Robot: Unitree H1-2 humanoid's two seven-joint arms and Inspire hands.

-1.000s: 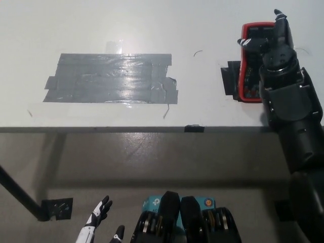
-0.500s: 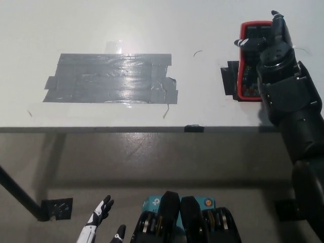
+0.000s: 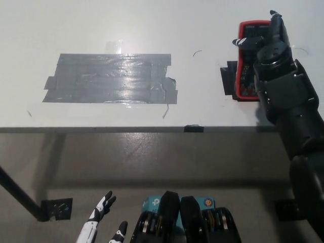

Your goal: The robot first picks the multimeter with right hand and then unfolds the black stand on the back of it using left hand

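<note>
I see the multimeter [image 3: 246, 61] lying flat on the white counter [image 3: 152, 25], far over on the right side and close to the front edge. It has a red casing with a dark face, and a black piece of tape [image 3: 229, 80] sits against its left edge. My right hand [image 3: 269, 43] is right over it, black arm reaching in from the lower right and covering the meter's right half. One of its fingers [image 3: 276, 25] points up past the meter's top corner and another dark tip shows at the meter's upper left edge, so the hand looks draped across the casing, but I cannot tell whether it is actually clamped on it. The meter looks to be resting on the counter. My left hand [image 3: 101, 217] hangs low at the bottom left, below the counter edge, fingers spread and holding nothing. A large patch of grey tape [image 3: 111, 78] sits mid-counter, well apart from the meter.
</note>
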